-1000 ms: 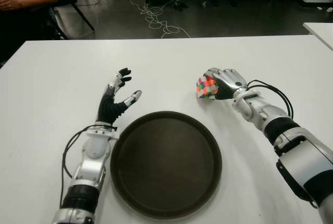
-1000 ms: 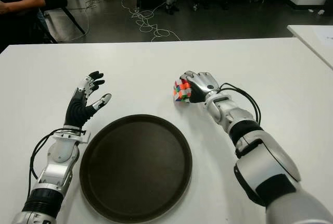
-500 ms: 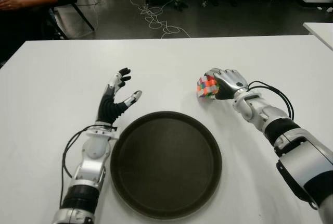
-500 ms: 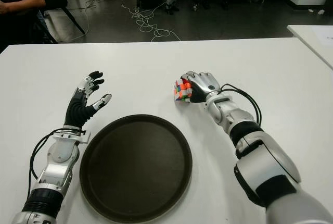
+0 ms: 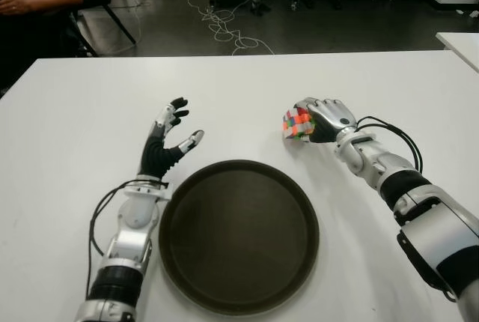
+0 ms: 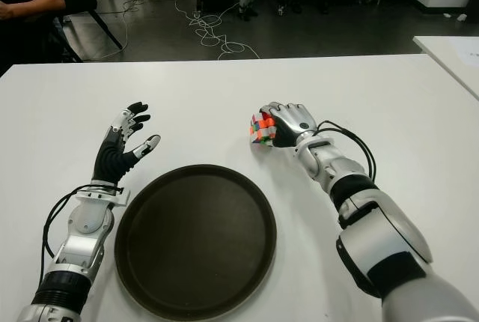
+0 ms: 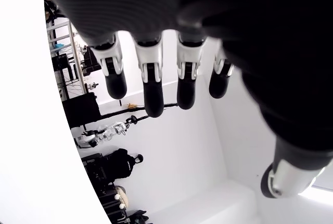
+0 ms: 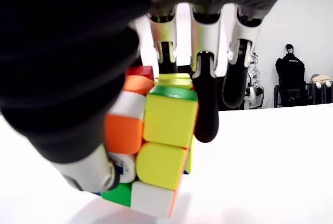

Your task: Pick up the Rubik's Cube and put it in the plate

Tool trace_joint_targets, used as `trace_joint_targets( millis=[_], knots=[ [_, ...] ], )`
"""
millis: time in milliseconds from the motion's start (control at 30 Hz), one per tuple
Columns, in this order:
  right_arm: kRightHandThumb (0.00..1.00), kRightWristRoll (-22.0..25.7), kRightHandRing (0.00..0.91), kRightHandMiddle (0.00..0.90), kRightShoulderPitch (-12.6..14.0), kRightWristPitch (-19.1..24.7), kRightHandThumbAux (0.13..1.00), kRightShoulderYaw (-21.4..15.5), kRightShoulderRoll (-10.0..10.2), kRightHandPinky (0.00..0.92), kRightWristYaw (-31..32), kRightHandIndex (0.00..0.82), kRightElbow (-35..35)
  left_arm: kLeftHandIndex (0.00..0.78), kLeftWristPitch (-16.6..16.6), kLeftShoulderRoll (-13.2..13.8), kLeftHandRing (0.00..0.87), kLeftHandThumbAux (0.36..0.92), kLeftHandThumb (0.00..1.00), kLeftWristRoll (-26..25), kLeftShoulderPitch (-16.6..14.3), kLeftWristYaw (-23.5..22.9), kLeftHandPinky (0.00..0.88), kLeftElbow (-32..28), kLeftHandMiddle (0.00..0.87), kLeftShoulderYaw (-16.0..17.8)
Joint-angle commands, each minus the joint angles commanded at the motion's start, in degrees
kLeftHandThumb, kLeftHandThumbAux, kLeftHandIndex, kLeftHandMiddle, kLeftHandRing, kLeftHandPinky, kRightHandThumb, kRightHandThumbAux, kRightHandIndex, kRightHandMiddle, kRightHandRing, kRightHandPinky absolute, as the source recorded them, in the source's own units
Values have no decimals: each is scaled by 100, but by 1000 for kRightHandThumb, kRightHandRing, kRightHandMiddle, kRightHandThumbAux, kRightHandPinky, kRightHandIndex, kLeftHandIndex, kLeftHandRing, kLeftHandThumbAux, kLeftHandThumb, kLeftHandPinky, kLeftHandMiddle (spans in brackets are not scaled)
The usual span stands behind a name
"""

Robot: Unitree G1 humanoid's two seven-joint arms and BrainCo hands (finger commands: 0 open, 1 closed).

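Plate (image 5: 238, 292) is the landmark: a dark round tray on the white table (image 5: 75, 112), directly before the robot. Beyond its far right rim, near but not touching it, the Rubik's Cube (image 5: 297, 124) sits inside the right hand (image 5: 323, 118), whose fingers (image 8: 206, 99) curl over the cube's top and far face while the thumb presses the near side. The right wrist view shows the cube clasped; whether it has cleared the table I cannot tell, though it looks barely raised at most. The coming move turns on this: the plate's centre lies toward the robot and to its left from the cube, so the right arm, forearm stretched forward along the plate's right side, must draw back and inward. Off the plate's far left rim, the left hand (image 5: 166, 142) stands with fingers spread, holding nothing.
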Motion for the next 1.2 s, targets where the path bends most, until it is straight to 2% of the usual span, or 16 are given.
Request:
trace_joint_targets(
  millis=[233,400,767,833,967,1033,1200],
  knots=[
    [688,-44,538,534,-23,31,736,23,-39,524,-167,419,-167,94,31,3,142,597,99,-33,-16,-32,94,31,157,5],
    [687,-2,551,549,44,52,736,-57,-214,530,-36,420,-799,99,5,-2,148,606,92,-22,-41,-11,106,83,164,6],
    [686,10,561,562,460,43,736,-362,-572,529,-147,420,-2068,103,-37,-14,161,611,89,0,-88,44,123,163,170,17],
    [686,6,567,569,572,16,737,-433,-661,537,-186,420,-2352,103,-41,-17,161,609,90,10,-102,66,126,191,170,21],
    [685,-7,578,581,984,-7,737,-683,-927,553,-181,420,-3433,109,-69,-24,165,593,96,17,-140,118,115,260,175,32],
    [685,-18,579,582,1081,29,737,-741,-951,555,-131,420,-3635,108,-76,-24,163,589,96,14,-149,125,108,280,175,30],
    [686,-17,576,570,1736,-169,737,-1009,-1067,572,-373,420,-4704,97,-61,-13,159,580,94,-4,-184,109,109,337,172,20]
  ],
)
